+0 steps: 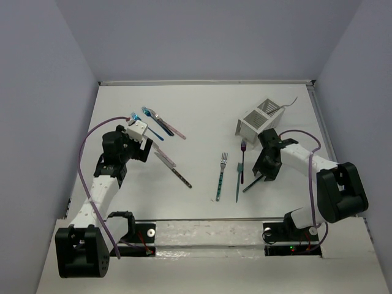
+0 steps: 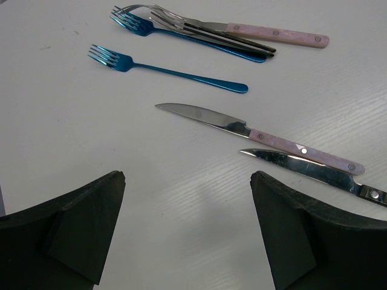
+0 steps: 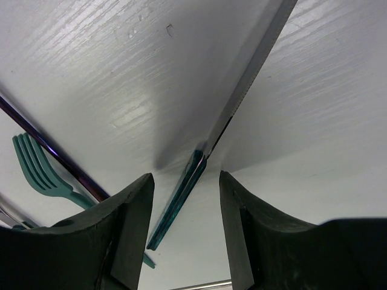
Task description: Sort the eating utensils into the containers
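The white slatted caddy (image 1: 260,118) lies at the back right, seemingly tipped, with a thin utensil (image 1: 289,103) poking out. My right gripper (image 1: 263,173) (image 3: 186,176) is open, low over the table, its jaws either side of a teal-handled knife (image 3: 181,193) (image 1: 253,183) without touching it. A teal fork (image 3: 35,166) (image 1: 239,184) and a purple fork (image 1: 243,158) lie beside it. My left gripper (image 1: 146,149) (image 2: 187,181) is open and empty above bare table. Ahead of it lie a blue fork (image 2: 163,72), a pink-handled knife (image 2: 260,136) and a dark-handled knife (image 2: 314,172).
A cluster of blue, dark and pink-handled utensils (image 2: 211,33) (image 1: 160,122) lies at the back left. A fork with a patterned handle (image 1: 220,177) lies mid-table. Grey walls enclose the table (image 1: 202,98) on three sides.
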Controlling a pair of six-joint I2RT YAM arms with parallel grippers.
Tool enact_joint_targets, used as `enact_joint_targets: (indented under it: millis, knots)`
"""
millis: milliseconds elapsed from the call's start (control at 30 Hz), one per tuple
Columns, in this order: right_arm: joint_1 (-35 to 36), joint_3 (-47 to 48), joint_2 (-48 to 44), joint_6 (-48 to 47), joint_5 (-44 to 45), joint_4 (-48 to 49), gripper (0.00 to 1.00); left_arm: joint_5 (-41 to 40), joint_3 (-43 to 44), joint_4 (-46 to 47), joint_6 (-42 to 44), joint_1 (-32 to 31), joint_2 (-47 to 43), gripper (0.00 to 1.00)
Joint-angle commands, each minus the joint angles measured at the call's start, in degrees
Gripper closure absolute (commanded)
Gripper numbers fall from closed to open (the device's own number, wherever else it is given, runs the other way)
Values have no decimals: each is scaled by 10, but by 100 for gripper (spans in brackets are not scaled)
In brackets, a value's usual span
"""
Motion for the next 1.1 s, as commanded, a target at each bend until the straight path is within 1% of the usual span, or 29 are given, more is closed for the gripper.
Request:
enact_joint_targets:
  millis: [0, 133, 200, 300, 333, 367, 400, 433, 633, 733, 767, 800, 833, 867, 900, 933, 967, 1000, 1033, 1067]
  knots:
    - [5, 3, 3, -9, 1, -17, 48, 2, -4, 9, 5, 1, -11, 1]
    - [11, -8, 9, -7, -12, -2, 50, 3, -4, 9, 5, 1, -12, 1]
    - [11, -9, 13, -6, -14, 9, 55, 3, -4, 10, 5, 1, -12, 1]
    - [11, -8, 23, -9, -10, 21, 72, 3, -4, 10, 6, 1, -12, 1]
    - [11, -7, 25, -11, -7, 24, 83, 3, -5, 10, 5, 1, -12, 1]
    - [11, -8, 25, -10, -4, 26, 88, 3, -4, 10, 5, 1, -12, 1]
    - [11, -9, 26, -9, 6, 27, 98, 2, -4, 10, 5, 1, -11, 1]
    - [11, -11, 25, -9, 11, 29, 100, 2, -5, 10, 5, 1, -12, 1]
    - [11, -18, -7, 0, 51, 27, 100, 1, -5, 11, 5, 1, -13, 1]
    - [11, 8, -66, 19, 106, -7, 100, -1, -6, 12, 5, 1, -15, 1]
    - [11, 18, -87, 22, 128, -35, 100, -2, -6, 12, 4, 1, -14, 1]
    - [11, 31, -109, 25, 177, -50, 100, -3, -6, 13, 4, 1, -15, 1]
    - [11, 45, -157, 27, 202, -62, 100, -3, -6, 14, 4, 1, -14, 1]
    - [11, 75, -183, 18, 228, -71, 100, -3, -6, 15, 4, 1, -13, 1]
    - [11, 90, -207, 8, 273, -68, 100, -3, -6, 15, 4, 1, -13, 1]
    - [11, 105, -229, -9, 293, -57, 100, -3, -6, 16, 3, 1, -12, 1]
    - [11, 135, -267, -60, 309, -13, 100, -5, -6, 18, 2, 1, -12, 1]
    - [11, 149, -279, -93, 319, 18, 100, -6, -7, 18, 2, 1, -10, 1]
    - [11, 163, -294, -167, 323, 90, 100, -10, -6, 19, 2, 1, -10, 1]
    - [11, 178, -295, -207, 320, 132, 100, -10, -7, 21, 2, 1, -9, 1]
